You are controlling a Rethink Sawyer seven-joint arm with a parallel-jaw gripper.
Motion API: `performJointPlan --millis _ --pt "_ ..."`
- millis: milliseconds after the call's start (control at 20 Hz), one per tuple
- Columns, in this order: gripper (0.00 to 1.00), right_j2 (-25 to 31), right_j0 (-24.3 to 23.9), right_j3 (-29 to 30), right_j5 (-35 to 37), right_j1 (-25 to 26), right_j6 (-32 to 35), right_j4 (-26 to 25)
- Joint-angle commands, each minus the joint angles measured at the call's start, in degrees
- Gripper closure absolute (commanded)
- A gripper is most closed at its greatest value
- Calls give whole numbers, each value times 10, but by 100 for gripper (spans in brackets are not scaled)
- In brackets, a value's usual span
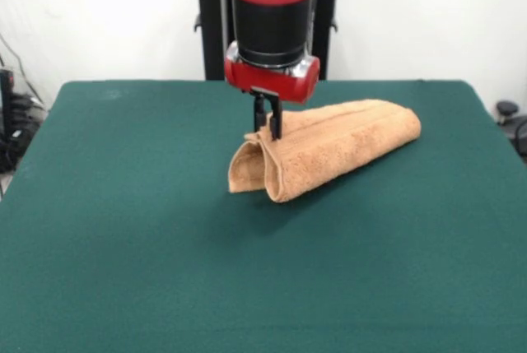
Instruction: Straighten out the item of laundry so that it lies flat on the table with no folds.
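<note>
The item of laundry point(338, 151), an orange-tan terry towel, lies folded over on itself in a long roll near the middle of the dark green table point(123, 229). It runs from the back right toward the front left. At its front-left end the layers stand up in an open loop. My gripper point(268, 132) comes straight down onto the top of that raised end, its two dark fingers close together and pinching the upper fold of the towel. No label shows.
Behind the table's far edge, on either side of the arm, stand black posts point(210, 24). Cables and dark equipment point(12, 123) sit past the left edge, and a dark object point(510, 118) past the right edge.
</note>
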Motion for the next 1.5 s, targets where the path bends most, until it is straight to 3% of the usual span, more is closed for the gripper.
performJointPlan --millis 50,500,750,1250,1500 --pt "100 20 36 -57 -42 117 36 -6" --pt "100 7 78 -116 -70 178 76 17" --pt "100 6 100 -177 -97 240 89 30" --pt "100 -26 175 -240 -86 276 162 106" --pt "100 -37 185 -237 -93 278 155 131"
